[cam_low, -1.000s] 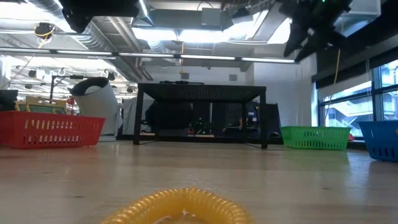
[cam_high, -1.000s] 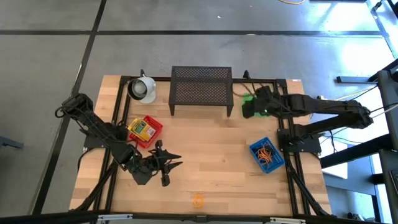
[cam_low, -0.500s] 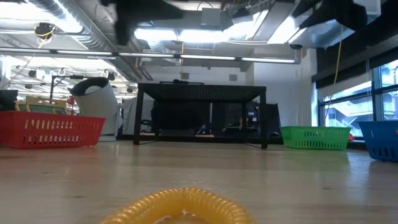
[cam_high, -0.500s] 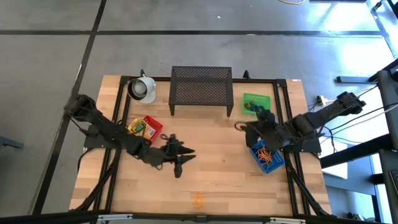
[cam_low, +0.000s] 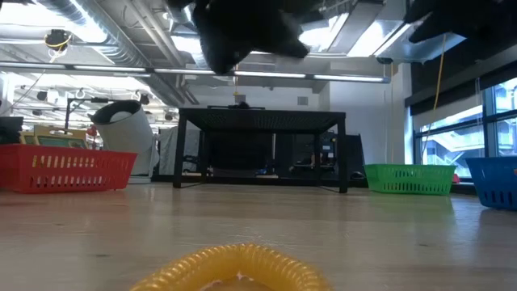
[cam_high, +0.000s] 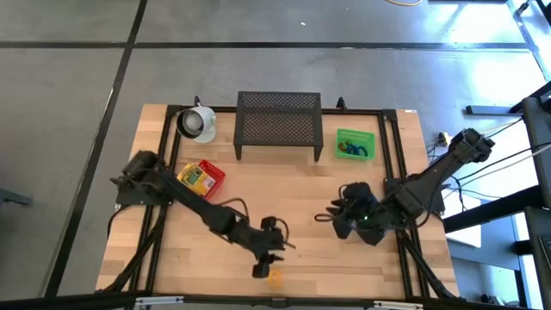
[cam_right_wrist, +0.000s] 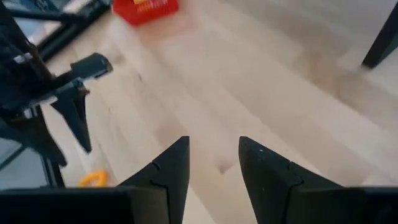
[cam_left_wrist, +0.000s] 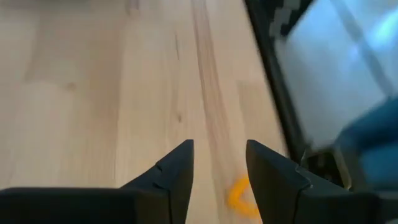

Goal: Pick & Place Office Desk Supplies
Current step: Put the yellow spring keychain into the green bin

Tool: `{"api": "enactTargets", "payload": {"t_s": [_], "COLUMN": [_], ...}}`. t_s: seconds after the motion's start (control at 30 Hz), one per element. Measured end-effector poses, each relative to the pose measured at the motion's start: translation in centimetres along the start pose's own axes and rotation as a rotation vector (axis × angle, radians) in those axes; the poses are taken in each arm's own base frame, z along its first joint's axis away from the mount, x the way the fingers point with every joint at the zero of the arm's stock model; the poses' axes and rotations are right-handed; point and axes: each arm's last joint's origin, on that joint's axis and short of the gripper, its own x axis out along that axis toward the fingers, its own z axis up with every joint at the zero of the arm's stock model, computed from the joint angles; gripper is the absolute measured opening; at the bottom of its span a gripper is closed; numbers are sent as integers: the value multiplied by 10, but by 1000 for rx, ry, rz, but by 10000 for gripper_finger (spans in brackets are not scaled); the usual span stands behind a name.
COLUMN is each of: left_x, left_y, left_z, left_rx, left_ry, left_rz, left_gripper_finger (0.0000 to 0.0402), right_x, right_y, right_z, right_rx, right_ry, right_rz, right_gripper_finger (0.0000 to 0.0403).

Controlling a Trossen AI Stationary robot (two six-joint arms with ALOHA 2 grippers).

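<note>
From above, my left end effector hovers beside the orange loop at the tabletop front edge, where a clumsy descent could knock it off; the low view shows its coils, and both wrist views show my end effectors released, empty, the right still moving over the table.

Orange loop, red bin, green bin, white mug.
</note>
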Motion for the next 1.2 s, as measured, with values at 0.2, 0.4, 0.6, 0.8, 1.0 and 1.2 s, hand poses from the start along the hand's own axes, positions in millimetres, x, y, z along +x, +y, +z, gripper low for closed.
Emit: {"api": "enactTargets", "payload": {"t_s": [0.2,0.4,0.6,0.8,1.0,1.2], "left_x": [23,38,55,69,70,72], "left_y": [-16,-31,-27,-25,-21,-8], "left_z": [-17,-38,-51,-62,-69,-67], "left_rx": [80,154,153,220,316,284], "left_ry": [133,188,203,217,271,307], "left_rz": [-32,-36,-9,3,68,74], "left_gripper_finger": [150,148,148,141,113,29], "right_x": [9,14,19,22,22,22], "right_y": [5,8,9,10,10,10], "right_z": [-14,-21,-25,-28,-28,-28], "right_rx": [-39,-67,-82,-91,-91,-92], "right_ry": [46,59,63,68,80,81], "right_rz": [-20,-38,-55,-66,-63,-65], "right_gripper_finger": [139,139,139,139,139,140]}}
